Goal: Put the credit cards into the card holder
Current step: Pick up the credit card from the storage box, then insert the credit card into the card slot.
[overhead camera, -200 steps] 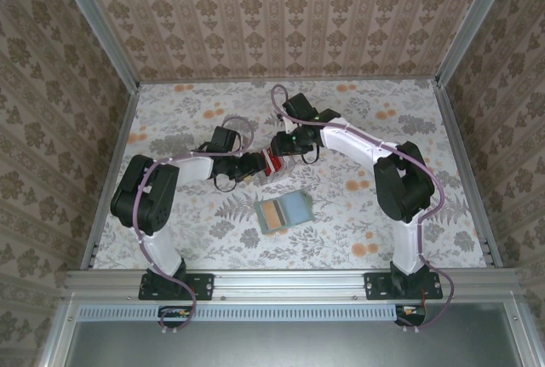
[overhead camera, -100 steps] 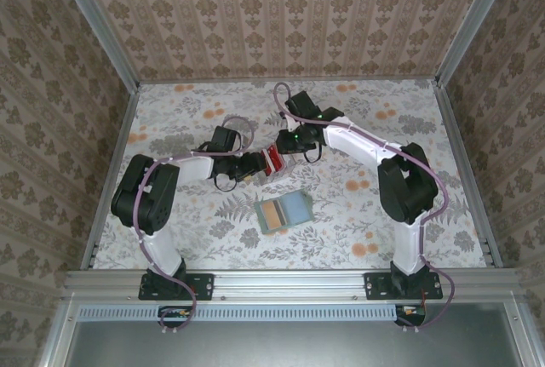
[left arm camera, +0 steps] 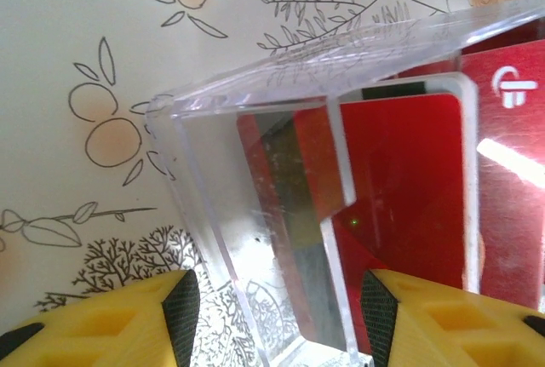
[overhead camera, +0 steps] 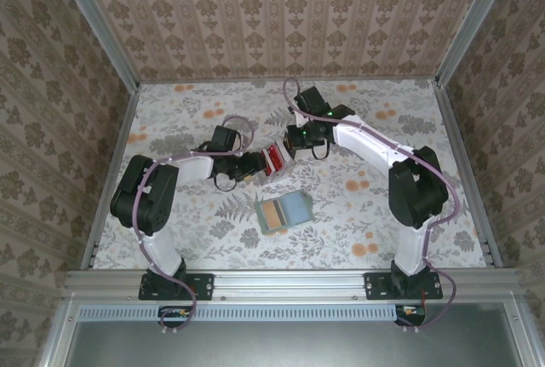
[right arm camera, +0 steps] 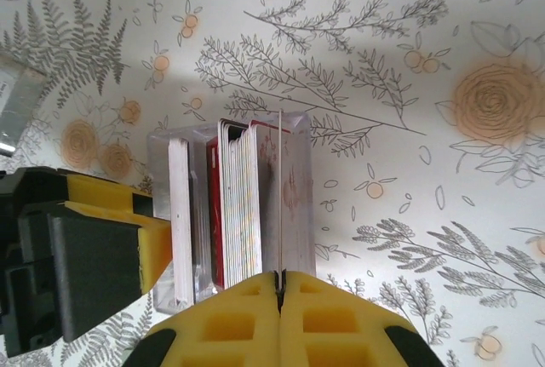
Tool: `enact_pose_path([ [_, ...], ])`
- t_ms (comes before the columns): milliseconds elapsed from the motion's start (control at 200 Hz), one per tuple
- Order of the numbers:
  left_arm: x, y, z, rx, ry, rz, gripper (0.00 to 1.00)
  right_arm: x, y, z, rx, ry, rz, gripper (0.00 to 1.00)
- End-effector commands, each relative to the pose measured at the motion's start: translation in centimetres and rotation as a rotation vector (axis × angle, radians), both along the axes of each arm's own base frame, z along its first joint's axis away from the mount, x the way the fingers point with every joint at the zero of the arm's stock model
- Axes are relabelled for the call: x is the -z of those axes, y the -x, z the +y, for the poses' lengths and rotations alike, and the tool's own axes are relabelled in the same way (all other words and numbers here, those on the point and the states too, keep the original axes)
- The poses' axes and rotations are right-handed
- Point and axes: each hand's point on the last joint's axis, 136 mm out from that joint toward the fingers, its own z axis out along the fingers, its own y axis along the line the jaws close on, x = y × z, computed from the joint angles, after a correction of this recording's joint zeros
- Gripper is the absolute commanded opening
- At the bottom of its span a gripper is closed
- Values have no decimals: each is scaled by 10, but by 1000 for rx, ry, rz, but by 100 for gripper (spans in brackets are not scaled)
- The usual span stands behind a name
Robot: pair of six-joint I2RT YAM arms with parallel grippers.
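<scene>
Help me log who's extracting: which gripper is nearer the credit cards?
Right. The right gripper is shut on one of the credit cards, pinching its edge; the left gripper flanks the clear stand holding them, fingers outside its walls.

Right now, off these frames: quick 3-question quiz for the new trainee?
1. True or false: the wallet lies open on the table.
2. The right pincer is shut on: A) one card B) the wallet C) nothing.
3. What does the left pincer hold?
Key: 1 true; 2 A; 3 the clear box with the red cards standing in it.
</scene>
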Motion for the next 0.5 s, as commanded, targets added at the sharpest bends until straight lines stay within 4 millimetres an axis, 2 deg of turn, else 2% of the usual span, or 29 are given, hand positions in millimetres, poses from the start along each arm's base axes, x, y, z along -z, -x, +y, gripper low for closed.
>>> enact_pose_path([
  [0,-40,-5,-7,24,30,-85,56,-29,5,-10,7,-37,-63,3],
  [55,-52,-5,-7,26,44,-112,57,-36,10,-12,4,-68,-69,3],
  [240,-104,-5,-18,53,165,-233,57,-63,21,2,-46,-262,-125,4],
  [495,-165,4,-43,143,436,-340,55,-89,31,24,-82,-643,-83,4],
])
